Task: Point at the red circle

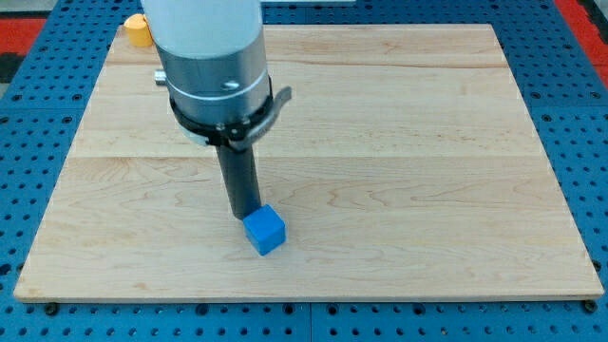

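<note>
The largest thing seen is the wooden board (399, 142), a pale plank surface that fills most of the view and is laid on a blue perforated table (589, 142). A strip of red is seen at the view's top corners, beyond the blue surface.

Next in size is the arm (209, 57), a wide white and grey cylinder that comes down from the view's top, left of centre. A dark bracket is fitted below it, and from that the straight dark rod (239, 176) is carried downward. No pincer is fitted to this arm (it ends in the rod alone), so no opening or closing can be told.

My tip (245, 215) is set on the board, at the upper left edge of the blue cube (265, 230); it appears to be touching the cube, or just beside it, though a contact cannot be confirmed from this one view. The blue cube is placed below the board's centre, towards the view's bottom, and is turned slightly so that a corner faces the view's bottom.

The smallest thing is an orange-yellow block (140, 29) at the board's top left corner, partly hidden behind the arm; its shape cannot be made out.

The red circle named in the task is not seen anywhere in the view.
</note>
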Controlling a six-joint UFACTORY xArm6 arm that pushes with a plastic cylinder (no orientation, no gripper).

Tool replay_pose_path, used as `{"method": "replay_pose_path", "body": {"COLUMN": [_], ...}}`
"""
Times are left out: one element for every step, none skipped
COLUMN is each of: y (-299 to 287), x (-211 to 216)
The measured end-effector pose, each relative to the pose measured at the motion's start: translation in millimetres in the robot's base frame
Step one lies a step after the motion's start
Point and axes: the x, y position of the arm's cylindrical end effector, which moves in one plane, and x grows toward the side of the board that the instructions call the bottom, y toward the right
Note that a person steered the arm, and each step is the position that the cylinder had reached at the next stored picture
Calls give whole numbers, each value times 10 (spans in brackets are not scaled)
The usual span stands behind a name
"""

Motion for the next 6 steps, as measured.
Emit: {"method": "replay_pose_path", "body": {"y": [56, 19, -765, -1645, -2009, -2004], "x": [116, -214, -568, -1203, -1895, -2374]}}
